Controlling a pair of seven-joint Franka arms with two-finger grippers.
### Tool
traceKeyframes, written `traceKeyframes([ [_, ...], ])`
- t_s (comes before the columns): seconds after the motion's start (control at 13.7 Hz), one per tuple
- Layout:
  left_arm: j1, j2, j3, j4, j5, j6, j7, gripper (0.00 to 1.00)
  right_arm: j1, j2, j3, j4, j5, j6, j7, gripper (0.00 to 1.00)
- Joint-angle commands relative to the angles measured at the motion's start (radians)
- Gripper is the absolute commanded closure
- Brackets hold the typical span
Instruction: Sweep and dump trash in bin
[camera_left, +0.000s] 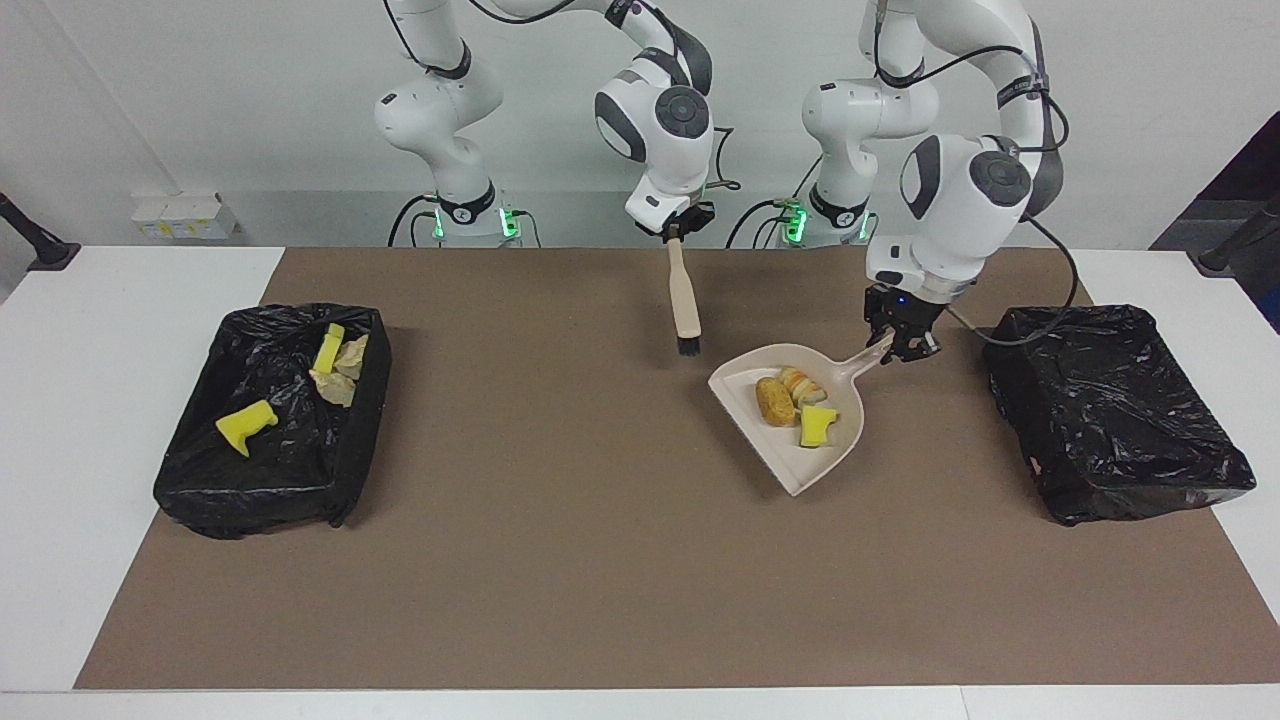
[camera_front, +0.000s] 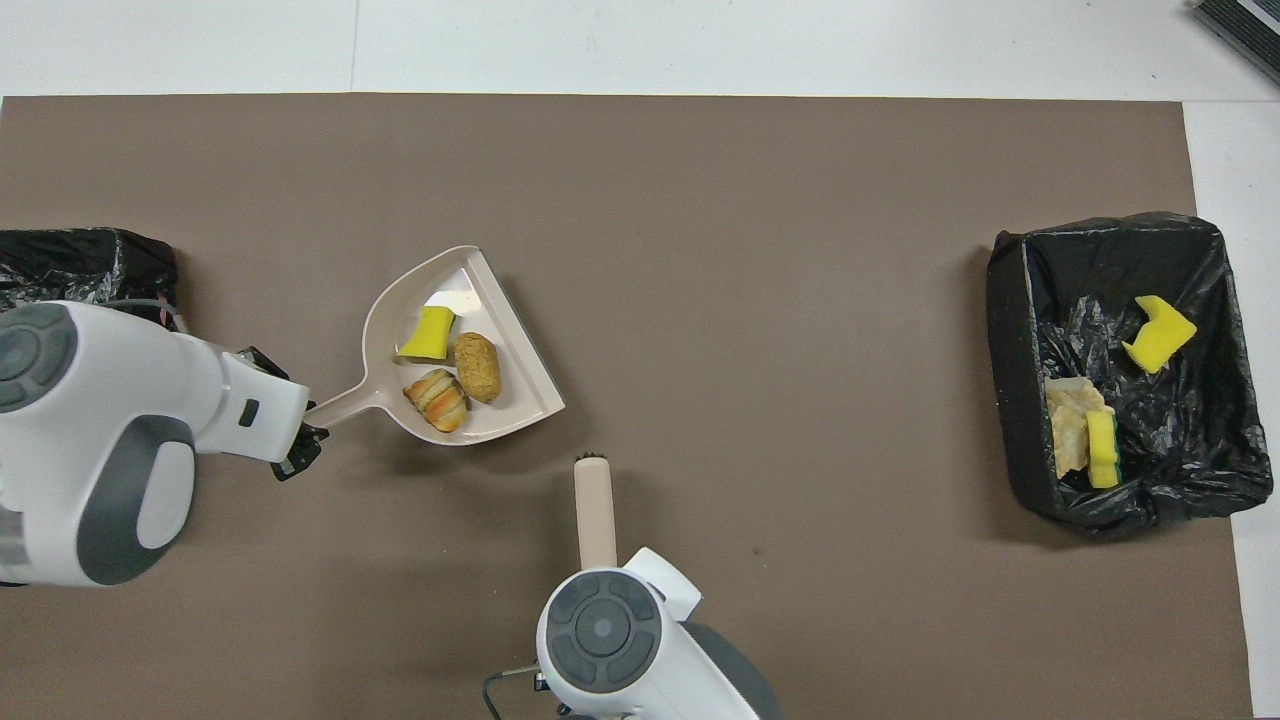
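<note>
Dustpan (camera_left: 800, 430) lifted over the mat, loaded.
Left gripper (camera_left: 905, 345) pinches its handle; three trash pieces (camera_left: 795, 398) lie inside. Right gripper (camera_left: 678, 226), largely hidden overhead, clamps the brush (camera_left: 684, 300). The bin (camera_front: 80, 275) beside the left arm is partly covered.

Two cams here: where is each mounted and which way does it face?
Facing view: high across the table, looking back at the robots; both arms show from base to gripper, left gripper on the dustpan handle, right gripper holding the brush.
Overhead view: high above the robots' end, looking forward and steeply down; only the wrists and grippers show.
Shared: the dustpan with three scraps of trash, the brush, and both black bins, one empty, one holding trash; the views are half a turn apart.
</note>
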Motion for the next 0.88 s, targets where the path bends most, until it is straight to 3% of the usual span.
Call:
traceKeyframes([
  [0.0, 0.11, -0.014, -0.008, 0.079, -0.025, -0.109, 0.002, 1.0, 0.004, -0.021, -0.001, -0.043, -0.017, 0.032, 0.043, 1.0],
  [0.51, 0.426, 0.021, -0.008, 0.271, -0.033, -0.241, 0.016, 1.0, 0.08, 0.014, 0.001, -0.111, -0.017, 0.152, 0.148, 1.0],
  [0.8, 0.636, 0.058, -0.008, 0.379, -0.012, -0.389, 0.14, 1.0, 0.067, 0.045, 0.001, -0.111, -0.017, 0.186, 0.108, 1.0],
])
